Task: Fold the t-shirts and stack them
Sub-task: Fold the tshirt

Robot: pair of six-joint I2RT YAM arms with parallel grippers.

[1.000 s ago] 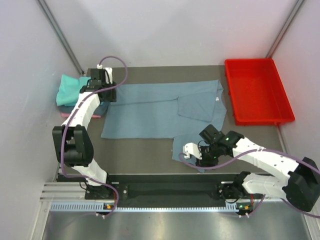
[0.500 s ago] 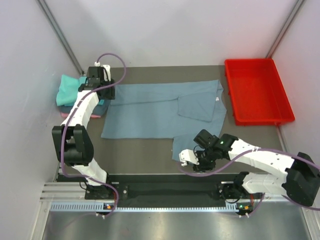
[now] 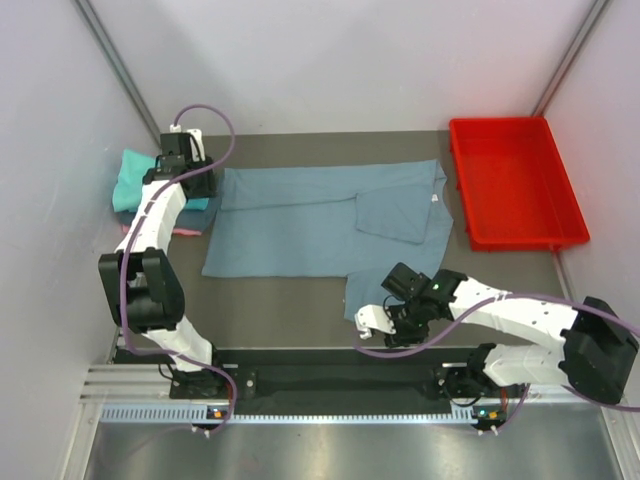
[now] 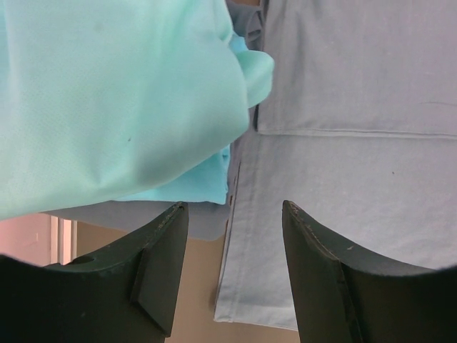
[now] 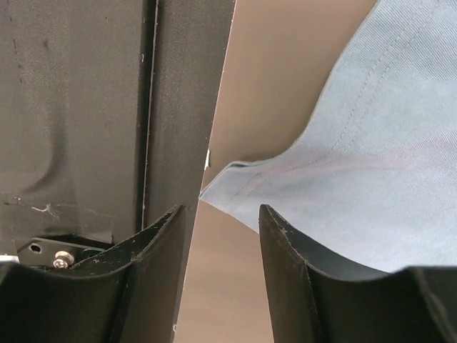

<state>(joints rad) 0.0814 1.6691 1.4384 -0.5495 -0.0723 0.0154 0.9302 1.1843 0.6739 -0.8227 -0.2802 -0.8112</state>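
Cloth of the grey-blue t-shirt [image 3: 310, 220] lies spread flat across the middle of the top view, its lower corner reaching the right gripper [image 3: 378, 322]. That gripper's fingers [image 5: 153, 279] stand apart and hold nothing, with the shirt's hem corner showing between them. At upper left a folded teal t-shirt [image 3: 135, 178] sits on a grey-blue one, with a pink one [image 3: 180, 232] beneath. The left gripper [image 3: 193, 180] hovers there, parted and empty, over the grey-blue shirt's edge beside the teal cloth. A red tray [image 3: 515, 180] sits at upper right.

Red tray [image 3: 515, 183] sits at table's [image 3: 290, 305] far-right corner.
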